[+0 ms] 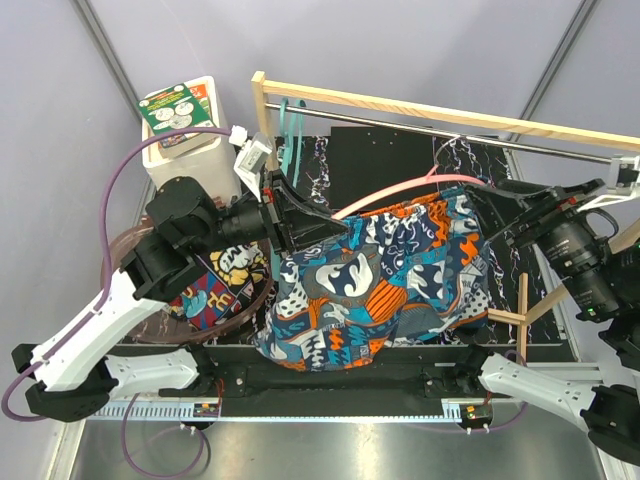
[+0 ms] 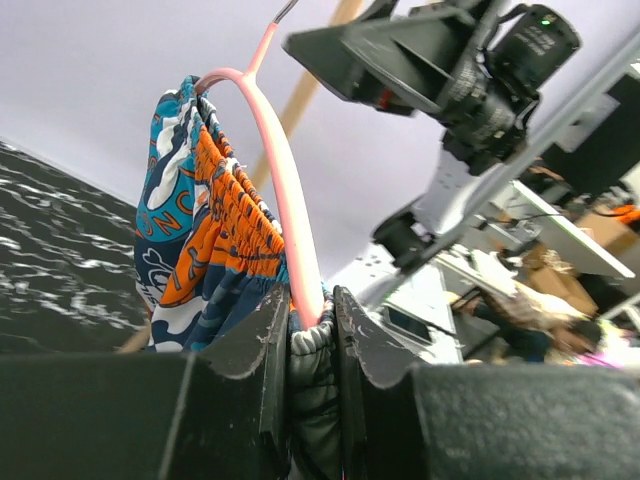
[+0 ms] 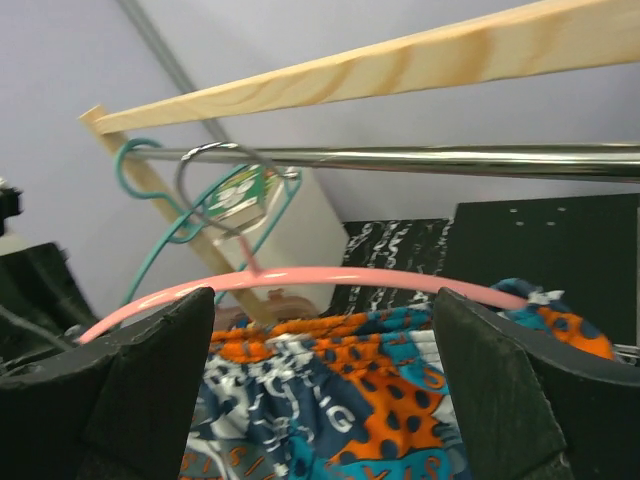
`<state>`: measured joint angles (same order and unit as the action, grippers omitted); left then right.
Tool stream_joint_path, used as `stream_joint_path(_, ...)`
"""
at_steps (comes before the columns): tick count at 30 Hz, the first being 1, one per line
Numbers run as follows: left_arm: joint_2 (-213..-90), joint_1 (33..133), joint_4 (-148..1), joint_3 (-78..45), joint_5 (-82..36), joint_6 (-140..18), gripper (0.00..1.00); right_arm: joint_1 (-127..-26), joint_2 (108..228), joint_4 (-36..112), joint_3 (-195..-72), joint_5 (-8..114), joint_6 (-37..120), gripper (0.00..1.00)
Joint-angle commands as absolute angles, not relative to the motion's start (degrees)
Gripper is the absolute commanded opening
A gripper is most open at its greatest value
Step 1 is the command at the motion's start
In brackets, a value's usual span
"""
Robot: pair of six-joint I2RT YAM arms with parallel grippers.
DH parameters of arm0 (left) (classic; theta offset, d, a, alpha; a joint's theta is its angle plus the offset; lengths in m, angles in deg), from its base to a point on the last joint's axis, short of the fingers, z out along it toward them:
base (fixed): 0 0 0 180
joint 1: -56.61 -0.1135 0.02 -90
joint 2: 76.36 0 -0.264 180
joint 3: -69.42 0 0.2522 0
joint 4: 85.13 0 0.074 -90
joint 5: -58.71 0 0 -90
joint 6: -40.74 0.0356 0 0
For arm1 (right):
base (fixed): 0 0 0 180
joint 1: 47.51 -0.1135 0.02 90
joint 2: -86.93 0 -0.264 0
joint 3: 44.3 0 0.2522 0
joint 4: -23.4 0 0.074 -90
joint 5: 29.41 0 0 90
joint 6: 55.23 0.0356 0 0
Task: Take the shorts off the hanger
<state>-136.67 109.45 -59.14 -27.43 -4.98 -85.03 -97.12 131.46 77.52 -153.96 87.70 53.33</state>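
close up, the left gripper (image 2: 311,322) is clenched on one end of the pink hanger (image 2: 285,190) and the bunched waistband there, likely to steady it. the teal and orange shorts (image 1: 380,285) hang from that hanger at mid-frame, its hook over the metal rail (image 3: 450,158). the right gripper (image 3: 325,305) is released, its fingers straddling the hanger's other side (gripping nothing). left of centre, a brown tub (image 1: 252,300) holds the comic-print shorts (image 1: 215,285).
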Motion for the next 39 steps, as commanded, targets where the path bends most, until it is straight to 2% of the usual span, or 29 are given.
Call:
stream_joint_path(1,-136.1,109.3,-63.2,-30.0,-8.0,-80.2,0.0,-97.2,131.7,72.8,-152.9,75.7,54.7,0.98)
stream_joint_path(5,-137.3,109.3,-63.5,-31.1,-6.1,-81.5,0.0,-97.1,133.6,71.1,-153.0,73.2,54.5,0.98)
stream_joint_path(9,-137.9,109.3,-66.0,-30.7,-3.6,-84.0,0.0,-97.1,136.1,70.9,-154.9,73.6,52.3,0.93)
stream_joint_path(26,-141.4,109.3,-80.1,-31.3,5.6,-93.4,0.0,-97.1,137.5,70.5,-153.2,78.6,51.2,0.59)
stream_joint_path(33,-144.2,109.5,-81.7,-34.5,8.6,-95.3,0.0,-97.1,136.0,70.5,-151.5,81.4,51.2,0.33)
stream_joint_path(34,-144.5,109.6,-81.3,-34.9,8.8,-95.0,0.0,-97.1,135.9,70.4,-151.5,81.8,51.1,0.23)
stream_joint_path(36,-144.7,109.6,-79.3,-36.1,8.7,-94.3,0.0,-97.1,135.9,70.4,-151.8,82.6,50.6,0.13)
stream_joint_path(37,-144.8,109.5,-78.2,-36.5,8.3,-93.3,0.0,-97.1,136.1,70.5,-152.2,82.7,50.3,0.03)
stream_joint_path(39,-144.7,109.5,-75.6,-36.9,6.9,-91.7,0.0,-97.1,136.2,70.6,-152.8,83.2,49.4,0.0)
